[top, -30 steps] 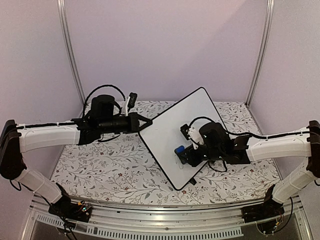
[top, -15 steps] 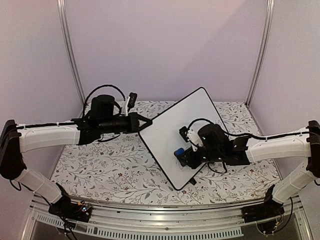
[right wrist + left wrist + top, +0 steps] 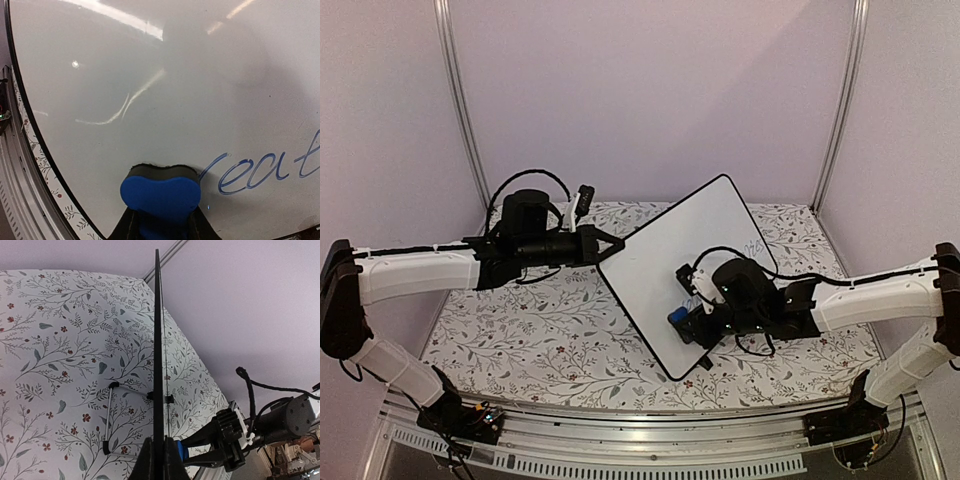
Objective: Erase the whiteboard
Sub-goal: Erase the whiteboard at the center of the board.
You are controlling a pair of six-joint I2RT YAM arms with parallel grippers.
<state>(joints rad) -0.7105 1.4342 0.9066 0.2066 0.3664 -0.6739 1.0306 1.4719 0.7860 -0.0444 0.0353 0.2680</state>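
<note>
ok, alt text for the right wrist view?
The right hand holds a blue eraser against the glossy whiteboard, just left of blue cursive writing. A strip of floral tablecloth shows at lower left.

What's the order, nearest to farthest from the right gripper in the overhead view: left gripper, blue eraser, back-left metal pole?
1. blue eraser, gripped in the right gripper itself, against the whiteboard.
2. left gripper, across the board, clamped on its left edge.
3. metal pole, far back-left corner.
</note>
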